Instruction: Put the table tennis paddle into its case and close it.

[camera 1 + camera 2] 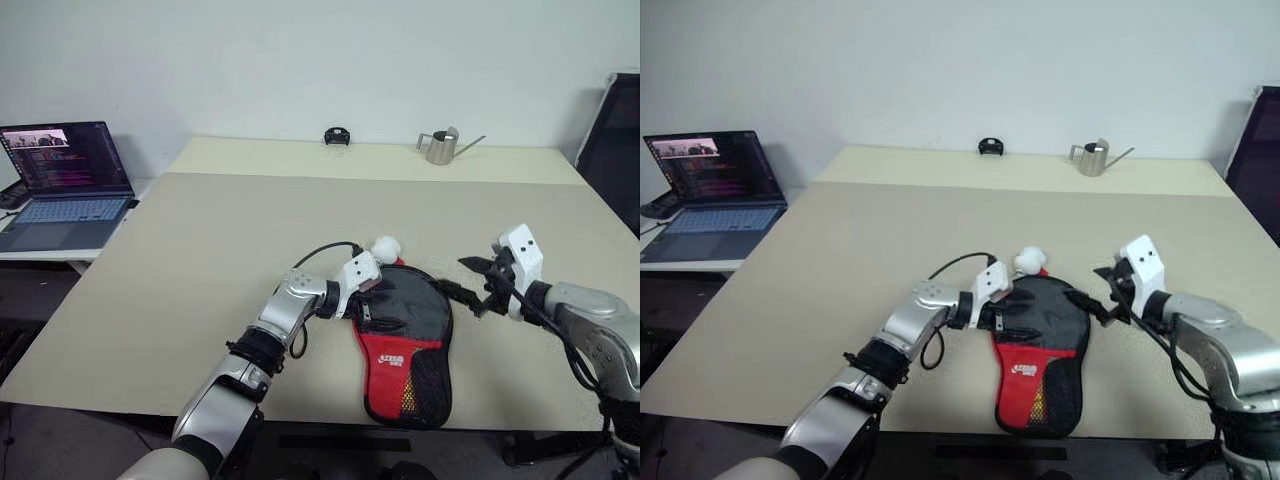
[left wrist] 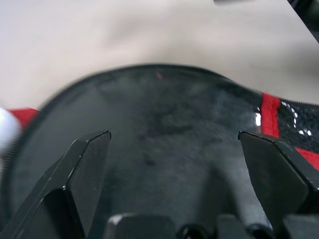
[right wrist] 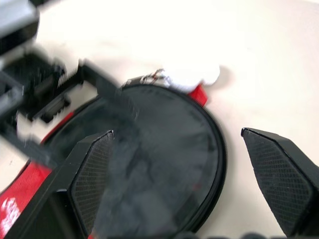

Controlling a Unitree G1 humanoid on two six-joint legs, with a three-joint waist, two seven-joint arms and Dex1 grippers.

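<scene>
The case (image 1: pixel 405 345) lies flat on the table (image 1: pixel 200 260) near its front edge, round end away from the robot and narrow red, mesh-pocketed end toward it. The paddle cannot be made out as a separate object; the round black surface at the wide end may be its rubber face or the case fabric, and the frames do not settle which. Whether the zip is closed also cannot be read. A white ball charm (image 1: pixel 386 247) rests at the far rim of the round end.

The left gripper (image 1: pixel 368 298) sits at the case's left edge, over the round part. Its fingers (image 2: pixel 87 164) are spread wide, and the left wrist view shows the black surface lying between them with nothing pinched. This placement suits pressing or steadying the case, or reaching for the zip along that edge.

The right gripper (image 1: pixel 483 283) hangs just off the right edge of the case, above the table, fingers (image 3: pixel 92 164) spread and empty. It points toward the round end, which keeps it ready to hold the opposite side.

Judgement: the task stands at the closing stage or near it.

A laptop (image 1: pixel 62 180) sits off the table's left side; a metal watering can (image 1: pixel 440 146) and a small black item (image 1: pixel 336 136) stand at the far edge, well apart from the work.
</scene>
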